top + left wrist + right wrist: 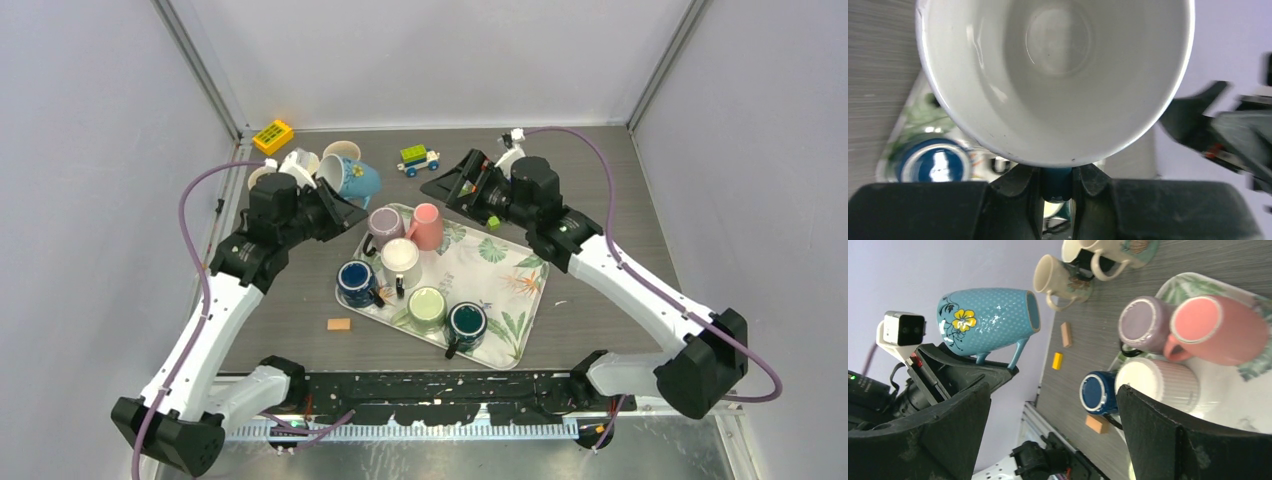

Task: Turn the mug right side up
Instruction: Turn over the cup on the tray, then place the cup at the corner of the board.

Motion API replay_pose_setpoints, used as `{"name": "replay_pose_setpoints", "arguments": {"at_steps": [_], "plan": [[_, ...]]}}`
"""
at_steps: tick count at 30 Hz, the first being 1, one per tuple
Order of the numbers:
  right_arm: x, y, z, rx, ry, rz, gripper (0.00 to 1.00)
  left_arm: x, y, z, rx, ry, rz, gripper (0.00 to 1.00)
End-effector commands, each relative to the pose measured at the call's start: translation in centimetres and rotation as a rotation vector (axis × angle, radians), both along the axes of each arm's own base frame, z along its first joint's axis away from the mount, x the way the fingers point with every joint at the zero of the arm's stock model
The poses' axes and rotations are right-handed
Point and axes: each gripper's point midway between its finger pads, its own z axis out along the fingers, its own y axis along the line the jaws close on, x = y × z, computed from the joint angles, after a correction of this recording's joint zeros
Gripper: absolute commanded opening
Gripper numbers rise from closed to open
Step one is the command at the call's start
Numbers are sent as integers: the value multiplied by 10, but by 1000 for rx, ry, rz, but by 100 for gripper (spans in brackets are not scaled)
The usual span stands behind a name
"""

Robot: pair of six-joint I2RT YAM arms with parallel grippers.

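A light blue mug (pixel 358 178) with a yellow flower (pixel 964 319) and a white inside (pixel 1055 75) hangs on its side in the air, over the table's back left. My left gripper (pixel 340 203) is shut on its blue handle (pixel 1057 181), which sits pinched between the two fingers. The mug's mouth faces the left wrist camera. My right gripper (pixel 452 187) is open and empty, held above the table behind the tray and pointing at the mug; its wide-apart fingers (pixel 1168 440) frame the right wrist view.
A leaf-patterned tray (pixel 528 300) holds several mugs, base up: purple (pixel 385 222), pink (pixel 427 226), white (pixel 400 256), dark blue (pixel 356 277), green (pixel 427 306), teal (pixel 466 321). Cream mugs (pixel 300 160), a yellow block (pixel 273 135) and a toy car (pixel 418 159) stand at the back. A small orange block (pixel 339 324) lies left of the tray.
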Motion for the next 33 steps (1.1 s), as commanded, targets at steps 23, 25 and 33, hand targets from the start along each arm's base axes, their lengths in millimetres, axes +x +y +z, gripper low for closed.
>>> {"name": "replay_pose_setpoints", "arguments": {"at_steps": [23, 25, 33], "plan": [[-16, -89, -3, -354, -164, -221, 100, 62, 112, -116, 550, 187, 343, 0], [-18, -92, -4, -368, -166, -221, 100, 69, 114, -125, 562, 201, 353, 0], [-26, -104, 0, -399, -183, -234, 100, 90, 120, -159, 615, 262, 359, 0]]}}
